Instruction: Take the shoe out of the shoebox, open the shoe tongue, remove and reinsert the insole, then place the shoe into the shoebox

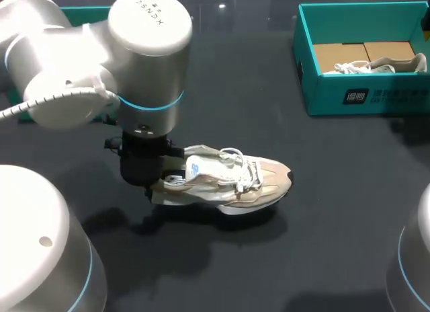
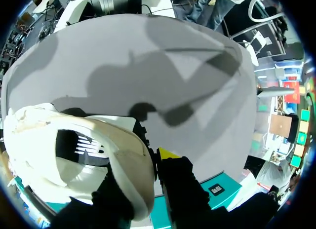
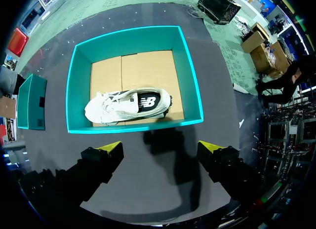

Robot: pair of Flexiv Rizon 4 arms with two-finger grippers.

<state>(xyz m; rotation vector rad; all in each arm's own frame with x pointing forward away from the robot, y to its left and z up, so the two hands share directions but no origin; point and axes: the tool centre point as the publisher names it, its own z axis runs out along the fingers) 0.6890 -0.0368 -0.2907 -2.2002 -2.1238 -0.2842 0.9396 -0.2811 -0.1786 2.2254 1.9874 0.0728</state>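
Now your left gripper [image 2: 148, 166] pinches the heel wall of the shoe [image 1: 232, 181], one finger inside, one outside; it hangs above the table [image 1: 336, 218]. Your right gripper [image 3: 160, 151] hangs spread wide above the shoebox [image 3: 79, 71], which holds a second shoe [image 3: 126, 104].

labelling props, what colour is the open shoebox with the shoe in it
The shoebox is teal with a brown cardboard floor; right wrist view.
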